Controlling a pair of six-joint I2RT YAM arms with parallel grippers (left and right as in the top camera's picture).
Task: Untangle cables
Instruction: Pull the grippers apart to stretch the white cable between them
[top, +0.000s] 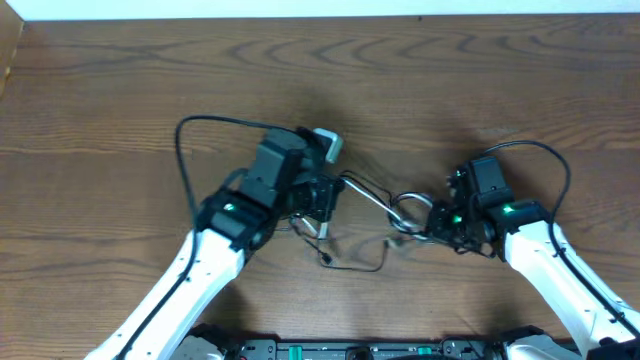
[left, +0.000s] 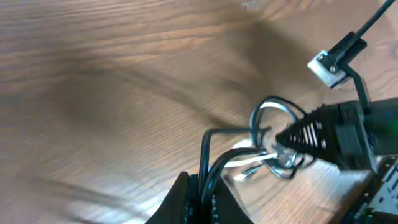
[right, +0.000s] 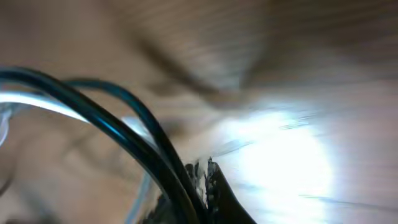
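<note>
The cables (top: 395, 212) form a small tangle on the bench (top: 120, 90), about midway between the far and near edges and slightly toward the right edge. The tangle contains one white cord (left: 247, 160) and several black cords (left: 205, 149). One white strand runs taut from the knot toward the left edge. In the overhead view, a thinner black loop (top: 355, 268) sags toward the near edge and lies slack on the wood.

The left gripper (top: 322, 205) holds one side of the tangle. In the left wrist view its jaws (left: 200, 186) are pressed together on the black cords, which leave the fingertips, rise, and bend toward the knot.

The right gripper (top: 432, 222) holds the opposite side. In the left wrist view its ribbed fingers (left: 311, 134) converge to a point on the knot, pinching it at the looped section. The right wrist view is blurred. It shows black strands (right: 118, 127) and a pale strand (right: 37, 102) entering the narrow gap between the fingertips (right: 205, 180).

The two grippers face each other along the length of the bench with the tangle between them. The left arm reaches in from the near-left corner, its wrist turned toward the right edge. The right arm reaches in from the near-right corner, its wrist turned toward the left edge. The right wrist is low over the surface, the left one higher.
</note>
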